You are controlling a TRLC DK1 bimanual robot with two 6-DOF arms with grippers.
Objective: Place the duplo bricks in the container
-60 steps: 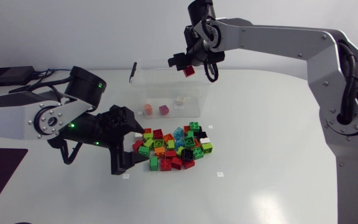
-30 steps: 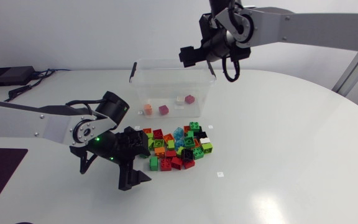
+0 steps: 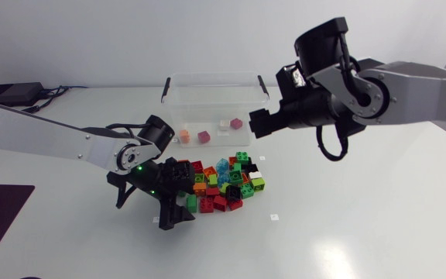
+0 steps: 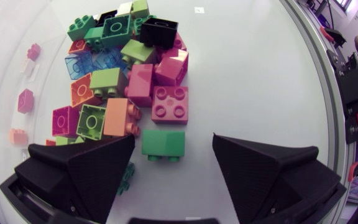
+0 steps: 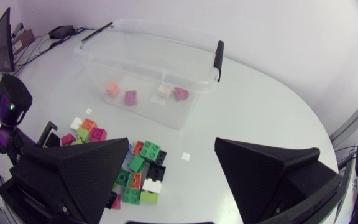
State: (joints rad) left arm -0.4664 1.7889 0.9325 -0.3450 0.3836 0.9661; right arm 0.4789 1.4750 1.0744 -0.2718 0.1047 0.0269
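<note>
The left fingers (image 4: 86,168) are down low on the desk (image 3: 347,217), right at the edge of the duplo bricks (image 3: 221,184) pile. They're spread wide open, and one green brick (image 4: 163,144) lies between them without touching either one. The right fingers (image 5: 73,174) hang in the air beside the clear container (image 3: 178,80), also spread apart, holding nothing. Four bricks sit inside the container, and the rest are heaped on the desk just in front of it.
</note>
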